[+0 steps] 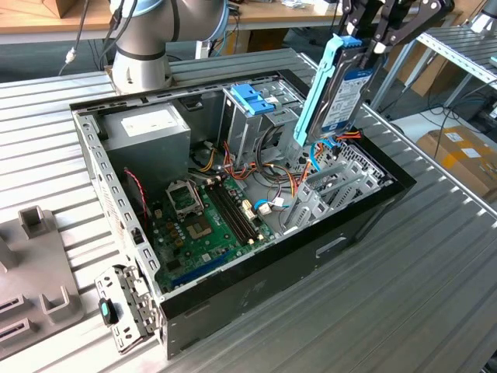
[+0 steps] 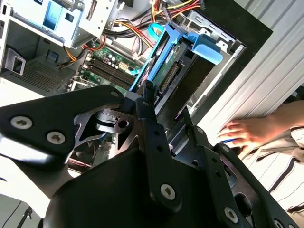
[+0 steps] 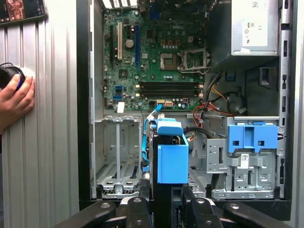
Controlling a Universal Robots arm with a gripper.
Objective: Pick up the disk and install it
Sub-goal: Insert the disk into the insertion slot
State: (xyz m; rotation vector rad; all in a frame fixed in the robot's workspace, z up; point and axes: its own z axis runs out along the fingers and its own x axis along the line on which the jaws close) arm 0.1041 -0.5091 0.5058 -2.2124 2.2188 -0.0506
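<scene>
The arm's black jaws are clamped on the top end of the disk [image 1: 346,92], holding it on edge and tilted, its white, blue-banded label in plain sight and a blue rail [image 1: 321,85] running down one side. In the exterior view the disk hangs at about one o'clock over the open computer case [image 1: 256,287]. Its lower end is down near the orange and blue cables [image 1: 342,137] by the case's rim, and whether it touches them cannot be told. In the first wrist view it shows edge-on between an empty metal bay [image 3: 118,156] and the drive cage with the blue latch [image 3: 252,136]. Inside the case, the grey power supply [image 1: 147,130] sits at ten o'clock and the green motherboard [image 1: 203,225] at seven. The arm's base [image 1: 141,48] stands beyond the case at eleven o'clock on the slatted tabletop [image 1: 404,272]. A grey fixture [image 1: 35,272] lies at eight o'clock, and a cardboard box [image 1: 460,154] sits off the tabletop at three. A person's hand [image 3: 15,100] rests on the slats beside the case.
</scene>
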